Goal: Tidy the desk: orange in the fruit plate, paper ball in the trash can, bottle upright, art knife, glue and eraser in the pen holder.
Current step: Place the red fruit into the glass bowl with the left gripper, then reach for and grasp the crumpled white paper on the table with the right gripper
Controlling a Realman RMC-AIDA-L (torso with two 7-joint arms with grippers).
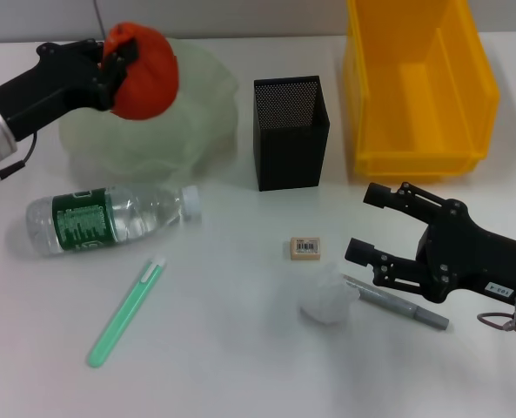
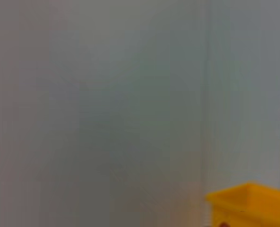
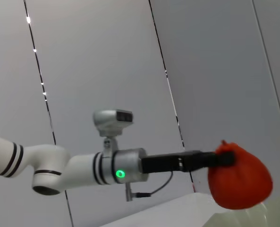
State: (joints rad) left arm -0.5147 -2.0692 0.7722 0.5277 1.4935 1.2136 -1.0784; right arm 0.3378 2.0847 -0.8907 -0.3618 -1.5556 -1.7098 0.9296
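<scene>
My left gripper (image 1: 114, 61) is shut on the red-orange orange (image 1: 144, 71), held above the pale-green fruit plate (image 1: 197, 131) at the back left. The right wrist view shows the same orange (image 3: 239, 182) hanging from that gripper (image 3: 222, 158). The bottle (image 1: 110, 218) lies on its side in front of the plate. My right gripper (image 1: 364, 225) stands open and raised at the right, beside the paper ball (image 1: 327, 300) and over the grey art knife (image 1: 397, 303). The eraser (image 1: 304, 248) lies in front of the black mesh pen holder (image 1: 291, 131). A green glue stick (image 1: 125, 312) lies at the front left.
The yellow trash can (image 1: 418, 87) stands at the back right, next to the pen holder; its corner (image 2: 250, 205) shows in the left wrist view. A pale wall runs behind the white desk.
</scene>
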